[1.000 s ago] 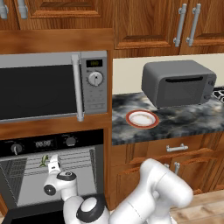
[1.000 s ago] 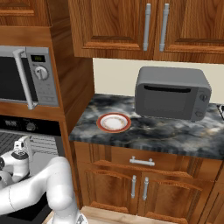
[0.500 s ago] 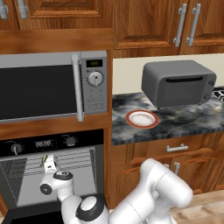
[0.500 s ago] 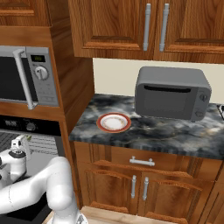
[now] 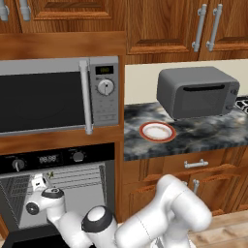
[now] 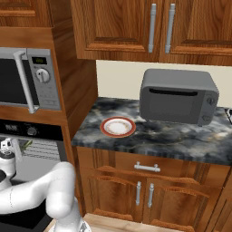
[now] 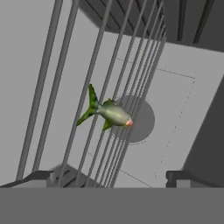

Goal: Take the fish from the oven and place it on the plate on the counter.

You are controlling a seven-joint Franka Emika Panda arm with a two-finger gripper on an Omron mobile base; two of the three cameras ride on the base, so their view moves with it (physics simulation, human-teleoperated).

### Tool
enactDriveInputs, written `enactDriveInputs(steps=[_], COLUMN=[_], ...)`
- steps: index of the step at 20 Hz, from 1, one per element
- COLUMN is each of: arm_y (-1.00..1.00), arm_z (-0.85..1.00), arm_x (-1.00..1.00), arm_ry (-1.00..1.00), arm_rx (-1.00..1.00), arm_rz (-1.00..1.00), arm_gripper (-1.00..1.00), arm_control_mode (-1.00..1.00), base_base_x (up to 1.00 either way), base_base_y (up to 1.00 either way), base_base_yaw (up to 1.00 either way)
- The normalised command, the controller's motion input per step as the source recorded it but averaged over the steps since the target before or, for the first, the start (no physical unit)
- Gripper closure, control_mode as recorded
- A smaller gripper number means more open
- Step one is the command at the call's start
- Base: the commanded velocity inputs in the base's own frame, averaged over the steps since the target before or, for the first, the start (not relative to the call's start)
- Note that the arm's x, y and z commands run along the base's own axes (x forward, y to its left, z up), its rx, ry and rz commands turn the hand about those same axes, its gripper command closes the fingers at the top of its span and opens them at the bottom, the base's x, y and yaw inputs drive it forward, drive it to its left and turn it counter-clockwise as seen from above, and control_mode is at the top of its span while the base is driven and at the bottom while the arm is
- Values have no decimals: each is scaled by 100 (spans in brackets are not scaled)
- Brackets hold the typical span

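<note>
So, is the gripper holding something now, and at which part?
Nothing is held: the gripper is open, and the fish lies apart on the oven rack.

No text is showing clearly enough to read. The oven (image 5: 58, 160) is carrying a small digital display (image 5: 48, 159) between its two knobs, with pale digits too blurred to make out. The microwave (image 5: 58, 97) is showing a small greenish display (image 5: 104, 70) above its dial, and its characters are too small to tell. The toaster oven (image 5: 197, 92), standing at the back of the worktop (image 5: 193, 138), is bearing no legible label.
</note>
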Motion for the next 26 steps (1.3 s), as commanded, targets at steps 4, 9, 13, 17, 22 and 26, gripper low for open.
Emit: enactDriveInputs(steps=[4,9,13,17,22,26], arm_y=[42,32,17,17,3,12], arm_z=[0,-3,-9,-8,-1,-1], arm_x=[-1,-14,-13,-20,-9,-1], arm_ry=[-3,-3,0,0,0,0], arm_rx=[0,0,0,0,0,0], arm_rz=[0,0,0,0,0,0], arm_gripper=[-100,-100,-100,-100,-100,-100], arm_control_mode=[-100,-100,-100,-100,-100,-100], base_base_x=[0,0,0,0,0,0], base_base_y=[0,0,0,0,0,0], base_base_yaw=[0,0,0,0,0,0])
